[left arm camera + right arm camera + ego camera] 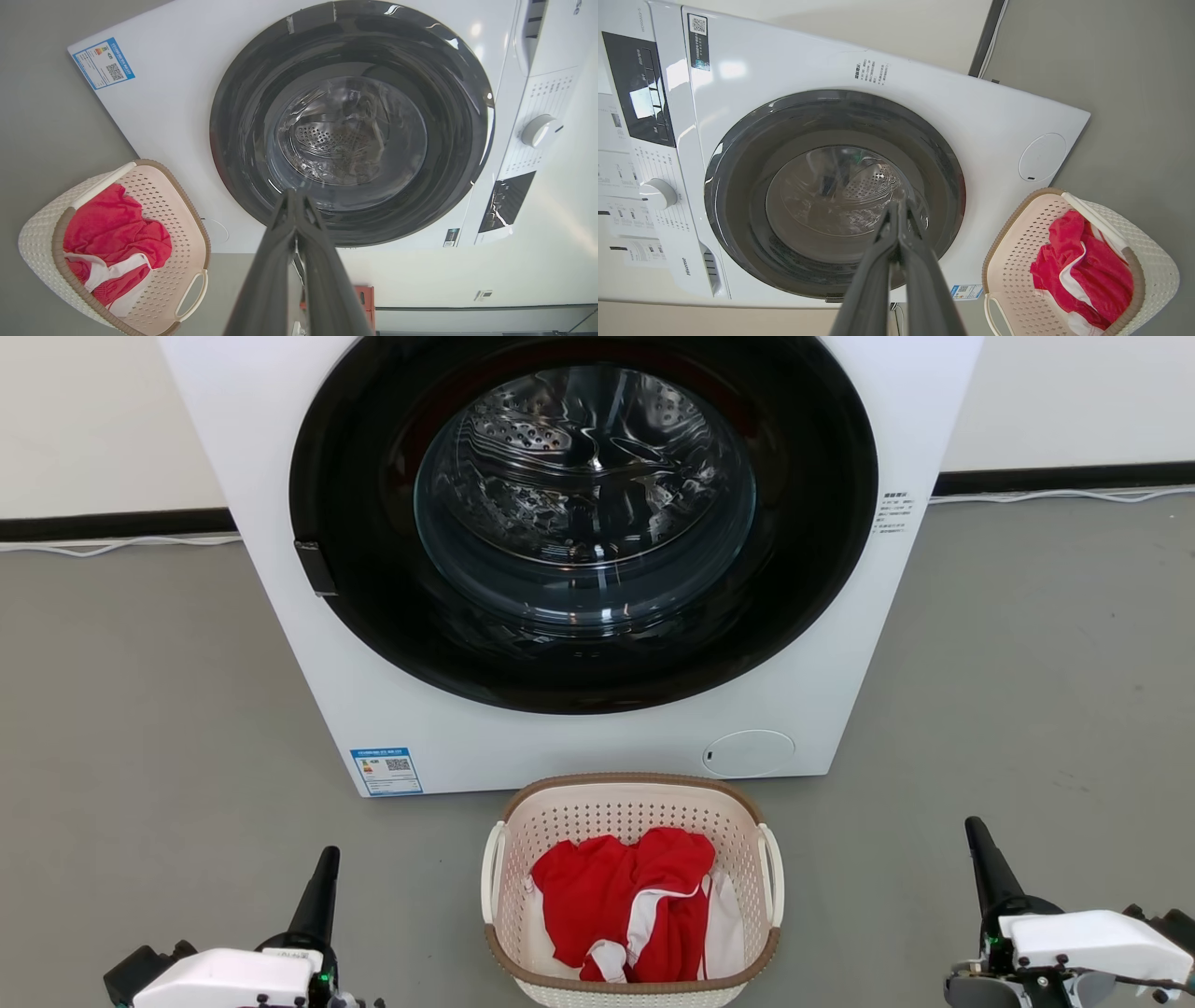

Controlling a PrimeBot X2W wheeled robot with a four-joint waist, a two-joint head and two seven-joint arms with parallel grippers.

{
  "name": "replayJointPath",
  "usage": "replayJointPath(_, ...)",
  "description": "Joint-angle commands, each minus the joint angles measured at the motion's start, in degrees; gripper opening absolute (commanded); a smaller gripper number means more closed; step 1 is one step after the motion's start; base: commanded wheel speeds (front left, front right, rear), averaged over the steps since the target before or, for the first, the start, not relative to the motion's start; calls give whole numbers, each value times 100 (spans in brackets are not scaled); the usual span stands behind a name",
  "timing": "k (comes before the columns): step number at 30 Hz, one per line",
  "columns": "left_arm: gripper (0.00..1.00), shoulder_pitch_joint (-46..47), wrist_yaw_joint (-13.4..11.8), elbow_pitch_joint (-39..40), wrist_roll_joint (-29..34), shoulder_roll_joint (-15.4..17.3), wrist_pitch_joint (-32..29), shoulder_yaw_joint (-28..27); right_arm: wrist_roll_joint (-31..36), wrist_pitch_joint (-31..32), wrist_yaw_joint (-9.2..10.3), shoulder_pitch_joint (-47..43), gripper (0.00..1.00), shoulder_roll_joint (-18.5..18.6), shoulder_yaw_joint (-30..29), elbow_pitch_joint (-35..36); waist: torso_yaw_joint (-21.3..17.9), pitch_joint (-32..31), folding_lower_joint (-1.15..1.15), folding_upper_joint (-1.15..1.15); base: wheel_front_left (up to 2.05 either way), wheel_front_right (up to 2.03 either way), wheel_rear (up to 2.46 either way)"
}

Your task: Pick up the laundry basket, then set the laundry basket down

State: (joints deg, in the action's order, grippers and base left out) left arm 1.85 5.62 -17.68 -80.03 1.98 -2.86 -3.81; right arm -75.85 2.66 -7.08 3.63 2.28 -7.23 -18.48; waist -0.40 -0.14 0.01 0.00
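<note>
The laundry basket (pixel 560 821), cream perforated plastic with a brown woven-look rim and white loop handles, stands on the grey floor just in front of the washer, with a red and white garment (pixel 635 905) inside. It also lies at the lower left of the left wrist view (pixel 182 252) and the lower right of the right wrist view (pixel 1017 261). My left gripper (pixel 327 855) is shut, low on the left, well apart from the basket. My right gripper (pixel 973 825) is shut, low on the right, also apart from it. Both point toward the washer, fingers pressed together (pixel 294 198) (pixel 899 207).
A white front-loading washer (pixel 373 728) with a dark round door (pixel 583 523) stands directly behind the basket. White cables (pixel 112 546) run along the black skirting at the wall. Bare grey floor (pixel 140 709) spreads to both sides of the washer and basket.
</note>
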Motion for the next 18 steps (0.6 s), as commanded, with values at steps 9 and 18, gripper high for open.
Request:
replayJointPath(9, 0, 382, 112, 273, -627, 80, -187, -217, -837, 205, -38, 247, 0, 57, 85, 326, 19, 15, 0, 0, 0, 0, 0)
replayJointPath(18, 0, 422, 170, 341, -1077, 87, -322, -259, -1450, 340, -40, 253, 0, 59, 76, 418, 35, 28, 0, 0, 0, 0, 0)
